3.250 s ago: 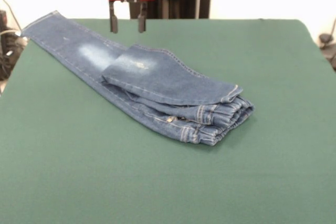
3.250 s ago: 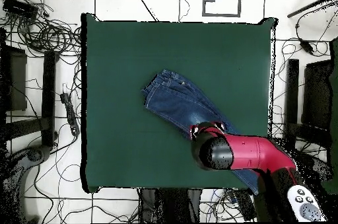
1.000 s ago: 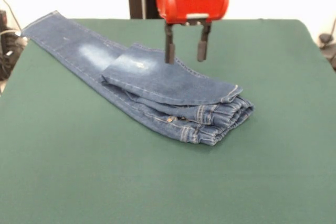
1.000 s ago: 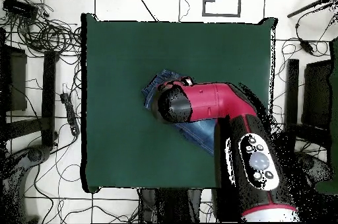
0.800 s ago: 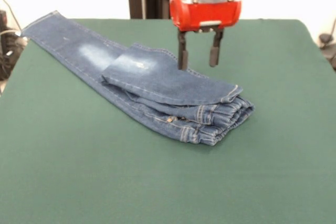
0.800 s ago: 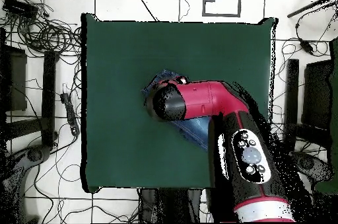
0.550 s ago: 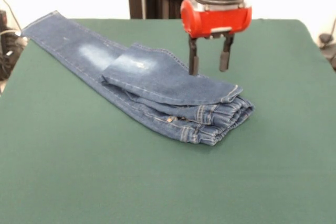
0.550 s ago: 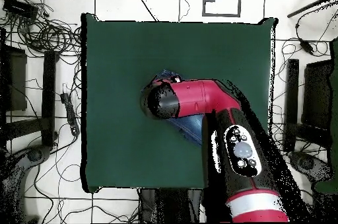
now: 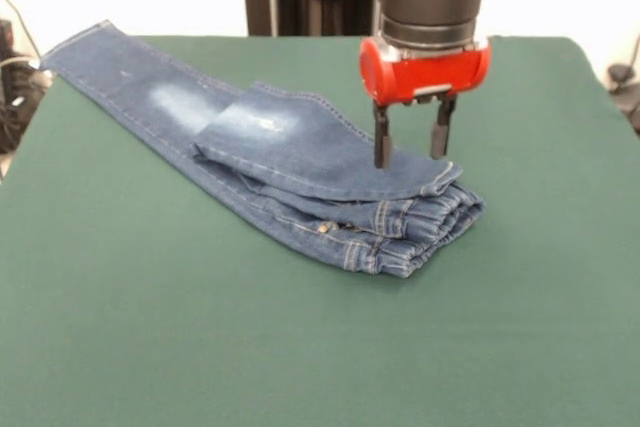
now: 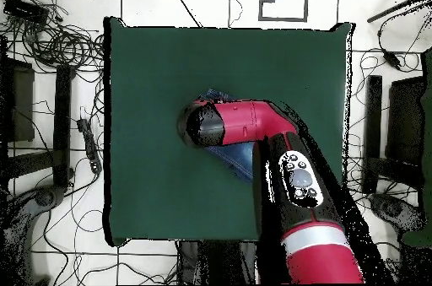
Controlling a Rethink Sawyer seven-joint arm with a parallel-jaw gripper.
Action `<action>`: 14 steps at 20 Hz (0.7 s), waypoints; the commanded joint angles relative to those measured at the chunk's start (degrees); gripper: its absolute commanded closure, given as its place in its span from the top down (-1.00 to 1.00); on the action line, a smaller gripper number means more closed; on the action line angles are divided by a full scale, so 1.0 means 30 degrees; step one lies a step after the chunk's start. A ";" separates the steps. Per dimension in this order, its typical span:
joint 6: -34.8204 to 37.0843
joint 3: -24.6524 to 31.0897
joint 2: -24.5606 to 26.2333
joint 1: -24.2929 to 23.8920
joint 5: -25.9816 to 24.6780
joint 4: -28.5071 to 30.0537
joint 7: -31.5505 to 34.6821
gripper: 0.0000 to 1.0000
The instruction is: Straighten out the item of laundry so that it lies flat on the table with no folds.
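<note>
The item of laundry [image 9: 300,147], a small pair of blue jeans with pale faded patches, lies folded on the green table [image 9: 300,347]. One leg runs out to the far left corner; the other is folded back over the gathered waistband at the right. My gripper [image 9: 411,153] stands open over the hem end of that folded leg, its tips several centimetres above the denim. In the overhead view the red arm [image 10: 253,126] hides the gripper and most of the jeans [image 10: 236,158].
Cables and stands [image 10: 59,46] lie on the floor around the table. A dark object [image 9: 625,82] sits just off the table's right edge in the front view.
The gripper has moved right and down over the jeans, from above the folded leg's middle to its hem end near the waistband. It stayed open. The jeans have not moved.
</note>
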 commanded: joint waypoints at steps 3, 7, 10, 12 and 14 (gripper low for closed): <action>0.0458 0.0060 0.1500 0.0931 0.1167 -0.0398 0.3416 1.00; 0.0689 -0.0056 0.1335 0.1216 0.1491 -0.0360 0.3640 1.00; 0.0669 -0.0130 0.1223 0.1433 0.1667 -0.0241 0.3786 1.00; 0.0687 -0.0136 0.1272 0.1499 0.1755 -0.0299 0.3742 1.00; 0.0694 -0.0147 0.1379 0.1523 0.1807 -0.0455 0.3609 1.00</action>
